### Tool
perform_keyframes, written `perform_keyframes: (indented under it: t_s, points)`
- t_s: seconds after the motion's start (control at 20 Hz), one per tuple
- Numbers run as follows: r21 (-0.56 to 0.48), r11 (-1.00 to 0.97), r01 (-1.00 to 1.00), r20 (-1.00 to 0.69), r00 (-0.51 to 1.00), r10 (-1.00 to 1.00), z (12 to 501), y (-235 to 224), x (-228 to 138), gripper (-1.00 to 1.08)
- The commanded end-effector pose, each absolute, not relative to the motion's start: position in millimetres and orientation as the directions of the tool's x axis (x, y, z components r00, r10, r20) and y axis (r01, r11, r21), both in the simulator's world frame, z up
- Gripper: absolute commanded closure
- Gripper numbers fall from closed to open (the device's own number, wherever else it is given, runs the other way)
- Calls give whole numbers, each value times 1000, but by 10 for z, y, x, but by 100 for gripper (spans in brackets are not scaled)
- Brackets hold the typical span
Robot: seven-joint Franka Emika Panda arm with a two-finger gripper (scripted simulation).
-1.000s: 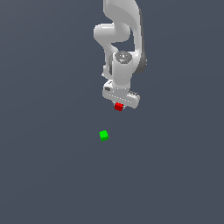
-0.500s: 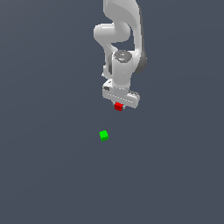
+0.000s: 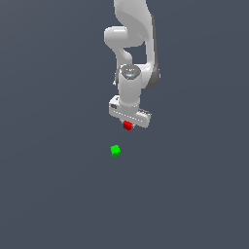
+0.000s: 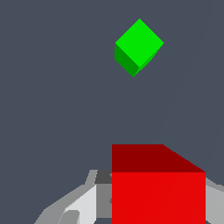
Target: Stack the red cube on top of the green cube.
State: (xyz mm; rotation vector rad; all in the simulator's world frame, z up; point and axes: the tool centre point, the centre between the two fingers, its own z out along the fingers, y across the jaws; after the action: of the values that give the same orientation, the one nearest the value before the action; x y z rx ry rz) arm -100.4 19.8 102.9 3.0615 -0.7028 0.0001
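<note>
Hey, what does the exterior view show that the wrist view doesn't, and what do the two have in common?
Only the exterior view shows the arm reaching down and the whole gripper from outside. Only the wrist view shows the cubes large enough to see separate faces, plus the fingers close up beside the red cube. Both show the red cube at the gripper, the green cube lying apart from it, and the plain grey surface.

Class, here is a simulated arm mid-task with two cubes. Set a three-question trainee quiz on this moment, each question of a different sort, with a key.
1. True or false: the red cube already sits on the green cube.
2. The red cube is: A) between the hand's fingers; B) beside the green cube; C) out of view.
3. Which cube lies clear of the arm?

Key: 1 false; 2 A; 3 the green cube.
</note>
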Motion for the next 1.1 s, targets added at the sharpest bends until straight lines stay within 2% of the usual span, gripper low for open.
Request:
perform_keyframes:
  t_s: [0.0,0.55,1.05]
  points:
    - [0,-900,-436,1,900,-436,974,108,-866,108]
    - [0,-900,-436,0,900,-436,715,-296,-211,108]
    - [0,-900,-436,0,900,-436,620,-450,57,108]
